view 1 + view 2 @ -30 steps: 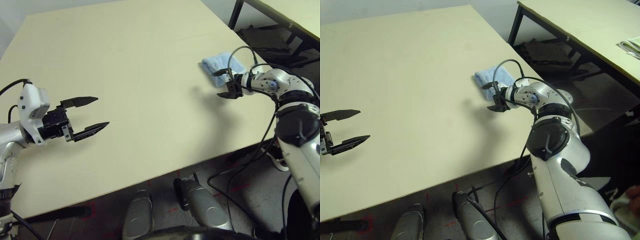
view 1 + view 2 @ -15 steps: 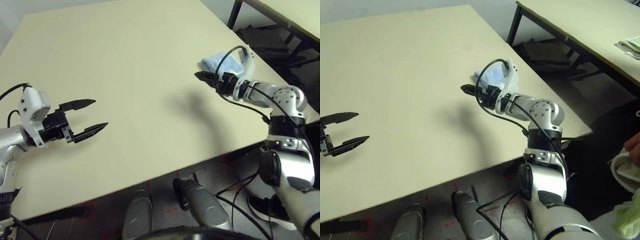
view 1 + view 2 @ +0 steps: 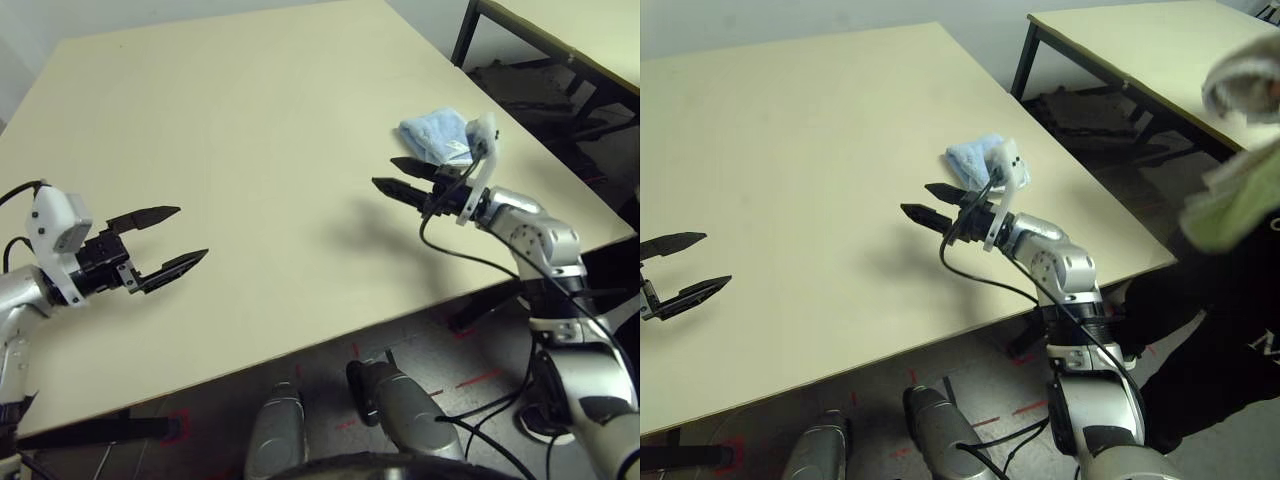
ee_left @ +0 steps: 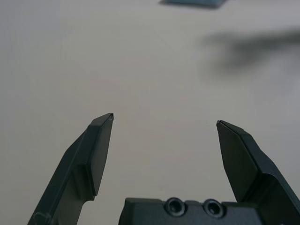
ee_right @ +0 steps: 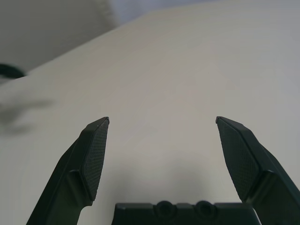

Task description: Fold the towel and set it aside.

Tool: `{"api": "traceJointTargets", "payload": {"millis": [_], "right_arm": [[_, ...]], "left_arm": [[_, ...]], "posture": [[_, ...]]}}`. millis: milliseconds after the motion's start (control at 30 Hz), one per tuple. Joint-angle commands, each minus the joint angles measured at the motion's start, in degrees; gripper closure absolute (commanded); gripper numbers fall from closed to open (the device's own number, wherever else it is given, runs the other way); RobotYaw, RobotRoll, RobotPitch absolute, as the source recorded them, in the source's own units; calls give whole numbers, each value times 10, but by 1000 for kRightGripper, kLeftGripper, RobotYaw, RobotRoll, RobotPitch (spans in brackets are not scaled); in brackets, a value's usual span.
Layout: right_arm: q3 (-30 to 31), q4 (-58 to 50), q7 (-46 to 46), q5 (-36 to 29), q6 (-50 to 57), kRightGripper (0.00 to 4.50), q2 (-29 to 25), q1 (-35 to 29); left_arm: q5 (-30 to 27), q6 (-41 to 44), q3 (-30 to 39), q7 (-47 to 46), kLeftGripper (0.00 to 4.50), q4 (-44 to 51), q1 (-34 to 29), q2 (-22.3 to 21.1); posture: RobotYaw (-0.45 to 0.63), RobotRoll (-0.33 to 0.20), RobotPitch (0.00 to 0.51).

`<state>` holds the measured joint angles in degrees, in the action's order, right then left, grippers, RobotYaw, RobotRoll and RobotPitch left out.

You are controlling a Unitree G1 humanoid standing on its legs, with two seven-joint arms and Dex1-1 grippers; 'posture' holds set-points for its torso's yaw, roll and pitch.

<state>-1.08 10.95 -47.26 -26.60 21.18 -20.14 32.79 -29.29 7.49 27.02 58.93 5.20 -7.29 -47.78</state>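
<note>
Left eye view: the towel point(image 3: 433, 133) lies bunched or folded, hard to say which, on the far right of the pale surface point(image 3: 250, 130), close to its right edge. Right tool point(image 3: 395, 177) hangs just near-left of the towel, not touching it, fingers spread wide, nothing between them, pointing left across the surface. Left tool point(image 3: 185, 237) sits over the near left part of the surface, well apart from the towel, fingers wide apart, nothing held, pointing right.

Right eye view: same layout; towel point(image 3: 975, 155) partly hidden behind the right tool's white wrist block. A second table point(image 3: 1140, 50) stands far right. Pale and green cloths held by a person show at the right edge, blurred.

Left wrist view: both black fingers point(image 4: 96, 150) gape over bare surface, nothing gripped. A sliver of the towel point(image 4: 194, 3) shows far across the surface.

Right wrist view: fingers point(image 5: 93, 154) wide apart over bare surface, nothing between them.
</note>
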Motion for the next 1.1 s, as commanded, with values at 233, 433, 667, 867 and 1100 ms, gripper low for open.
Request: {"api": "traceJointTargets", "payload": {"millis": [233, 433, 667, 867, 1100], "right_arm": [[-84, 72, 140, 36, -112, 26, 38, 9], [-102, 114, 171, 47, -150, 26, 40, 17], [-111, 136, 164, 47, -168, 26, 27, 15], [-114, 141, 159, 45, -169, 26, 31, 8], [-117, 147, 154, 46, -170, 26, 31, 10]], "left_arm": [[76, 34, 36, -221, 0, 33, -29, 85], [129, 49, 36, -343, 0, 42, -45, 146], [139, 45, 55, -408, 0, 29, -42, 180], [134, 42, 56, -417, 0, 23, -37, 184], [129, 35, 68, -435, 0, 10, -26, 193]], "posture": [[-89, 0, 125], [-83, 0, 120], [-105, 0, 126], [-116, 0, 124], [-111, 0, 121]]}}
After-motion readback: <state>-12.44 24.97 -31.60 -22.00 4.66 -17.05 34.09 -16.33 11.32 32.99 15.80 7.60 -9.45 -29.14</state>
